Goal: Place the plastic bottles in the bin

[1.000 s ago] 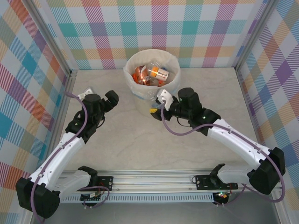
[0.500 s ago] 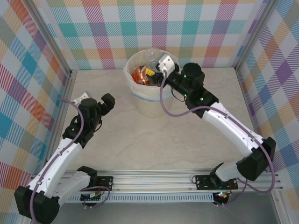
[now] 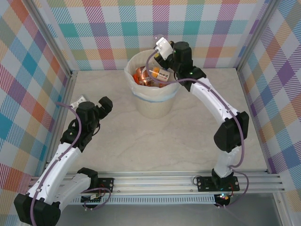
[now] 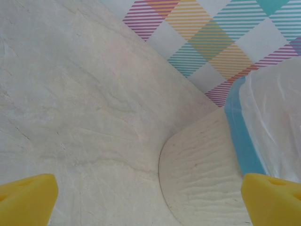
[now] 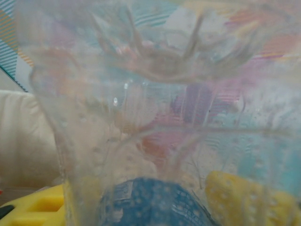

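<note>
In your right wrist view the bottle (image 5: 155,117) looks blurry, its blue label (image 5: 150,202) cut off at the bottom. In your left wrist view the bin (image 4: 202,174) runs off the side.

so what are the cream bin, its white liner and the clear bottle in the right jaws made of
Round cream bin: probably matte plastic, with a faint ribbed grain on its wall. White liner with pale blue edge: thin plastic film, translucent and crinkled. Clear bottle: glossy transparent plastic, with moulded ridges and the colours behind showing through.
</note>
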